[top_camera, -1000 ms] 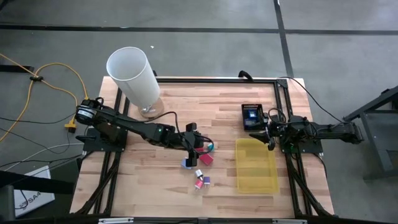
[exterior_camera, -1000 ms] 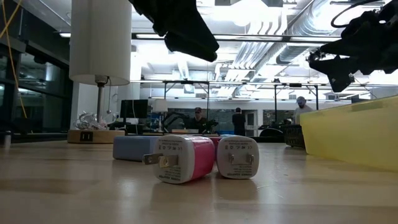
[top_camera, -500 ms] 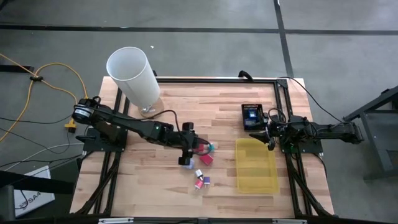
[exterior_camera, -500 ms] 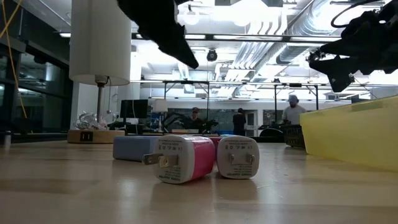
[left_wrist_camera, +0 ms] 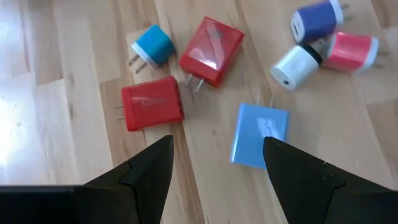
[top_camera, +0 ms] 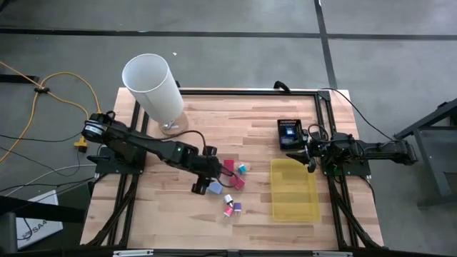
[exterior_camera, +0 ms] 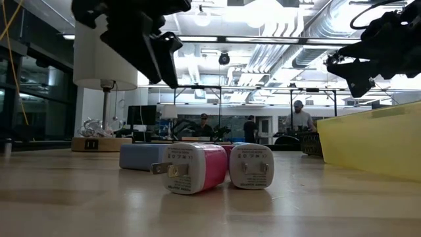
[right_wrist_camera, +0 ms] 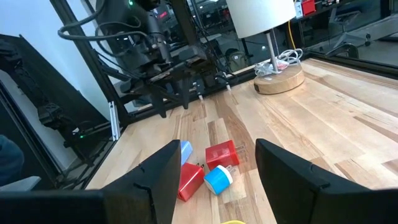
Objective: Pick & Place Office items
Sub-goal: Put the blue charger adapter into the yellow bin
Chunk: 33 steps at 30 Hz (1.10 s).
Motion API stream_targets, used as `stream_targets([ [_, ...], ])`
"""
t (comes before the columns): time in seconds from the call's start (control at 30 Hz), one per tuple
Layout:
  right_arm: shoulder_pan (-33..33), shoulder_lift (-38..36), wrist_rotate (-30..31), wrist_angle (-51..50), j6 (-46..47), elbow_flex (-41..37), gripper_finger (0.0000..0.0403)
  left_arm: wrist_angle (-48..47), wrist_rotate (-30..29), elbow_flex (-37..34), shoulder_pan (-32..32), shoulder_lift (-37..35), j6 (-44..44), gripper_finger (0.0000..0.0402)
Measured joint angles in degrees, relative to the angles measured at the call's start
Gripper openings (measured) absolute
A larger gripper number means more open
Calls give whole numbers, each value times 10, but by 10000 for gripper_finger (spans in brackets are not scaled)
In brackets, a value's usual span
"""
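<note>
**Left gripper spread above the chargers**

The left gripper (top_camera: 201, 186) is held empty, fingers spread, over the chargers (left_wrist_camera: 236, 93) scattered on the table (top_camera: 250, 128) beside the yellow tray (top_camera: 293, 190). The right gripper (top_camera: 311, 158), also spread, is parked near the tray's far end.
</note>
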Motion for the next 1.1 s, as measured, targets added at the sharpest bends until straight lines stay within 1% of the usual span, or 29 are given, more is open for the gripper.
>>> stream_targets([
  [0.17,0,0,0,0,0,0,193,-10,0,0,-17,16,3,238],
  [0.33,0,2,0,3,0,0,193,-13,15,0,-31,46,-24,238],
  [0.63,0,3,0,3,0,0,193,-2,54,0,-23,83,-26,238],
  [1.1,0,5,0,2,0,0,193,29,73,-1,-19,115,-21,238],
])
